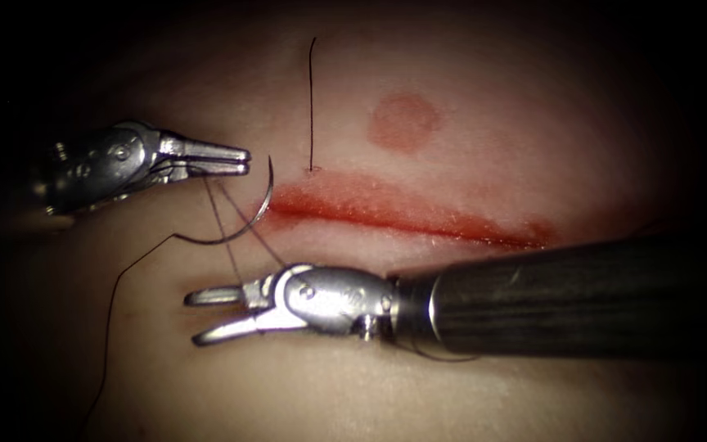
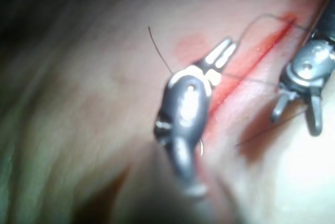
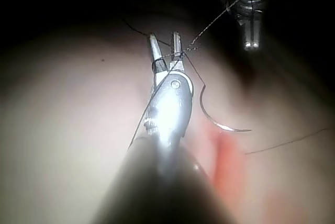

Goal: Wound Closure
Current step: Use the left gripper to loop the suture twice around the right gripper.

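Nearest to us, the right arm's shiny silver tool (image 1: pixel 198 315) lies below the cut with its two jaws spread wide, holding nothing; thin dark thread (image 1: pixel 227 237) crosses just by it. Up on the left, the left arm's silver tool (image 1: pixel 243 160) has its jaws pressed together, and I think it pinches that thread to keep it tight. Between them the thin curved metal needle (image 1: pixel 257 211) lies free at the left end of the long red cut (image 1: pixel 403 214) in the pale tissue (image 1: pixel 493 147), apparently out of it.
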Robot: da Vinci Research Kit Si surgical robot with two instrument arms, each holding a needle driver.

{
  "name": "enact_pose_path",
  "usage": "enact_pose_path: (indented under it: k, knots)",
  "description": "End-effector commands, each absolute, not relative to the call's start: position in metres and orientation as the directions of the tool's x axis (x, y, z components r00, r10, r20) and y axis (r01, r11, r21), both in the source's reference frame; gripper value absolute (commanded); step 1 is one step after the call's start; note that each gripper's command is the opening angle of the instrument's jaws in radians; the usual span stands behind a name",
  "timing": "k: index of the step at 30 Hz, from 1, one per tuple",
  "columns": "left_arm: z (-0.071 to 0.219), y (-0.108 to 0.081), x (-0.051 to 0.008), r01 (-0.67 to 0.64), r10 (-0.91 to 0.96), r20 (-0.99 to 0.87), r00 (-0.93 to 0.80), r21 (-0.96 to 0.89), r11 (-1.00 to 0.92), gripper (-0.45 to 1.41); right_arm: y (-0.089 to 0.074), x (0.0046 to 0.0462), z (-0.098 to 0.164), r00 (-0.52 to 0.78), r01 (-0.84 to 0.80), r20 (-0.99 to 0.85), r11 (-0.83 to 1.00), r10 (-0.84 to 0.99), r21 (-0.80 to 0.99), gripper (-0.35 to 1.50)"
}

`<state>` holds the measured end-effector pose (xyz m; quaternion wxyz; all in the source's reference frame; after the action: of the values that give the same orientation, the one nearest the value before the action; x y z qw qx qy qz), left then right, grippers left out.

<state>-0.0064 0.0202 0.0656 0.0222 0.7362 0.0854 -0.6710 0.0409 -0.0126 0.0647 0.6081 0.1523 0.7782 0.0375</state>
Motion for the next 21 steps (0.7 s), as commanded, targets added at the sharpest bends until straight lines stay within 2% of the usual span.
enact_pose_path:
  k: [1,3,8,16,21]
  knots:
    - [0.0663,0.0201,-0.0069,0.154,0.096,-0.991,0.089,-0.082,-0.985,-0.35,-0.0131,0.0413,0.0653,-0.215,0.181,-0.93,0.948,0.297,0.262,0.94]
    - [0.0663,0.0201,-0.0069,0.154,0.096,-0.991,0.088,-0.082,-0.985,-0.35,-0.013,0.0412,0.0653,-0.216,0.18,-0.927,0.945,0.308,0.272,0.94]
    - [0.0664,0.0199,-0.0071,0.152,0.093,-0.992,0.086,-0.079,-0.985,-0.35,-0.0126,0.0411,0.0653,-0.225,0.161,-0.91,0.935,0.347,0.317,1.09]
    - [0.0668,0.0199,-0.007,0.149,0.091,-0.992,0.082,-0.078,-0.986,-0.35,-0.0126,0.0409,0.0654,-0.226,0.147,-0.908,0.934,0.352,0.326,1.06]
    - [0.0679,0.0202,-0.0074,0.141,0.088,-0.993,0.075,-0.077,-0.987,-0.35,-0.0129,0.041,0.0654,-0.243,0.157,-0.882,0.914,0.403,0.374,1.14]
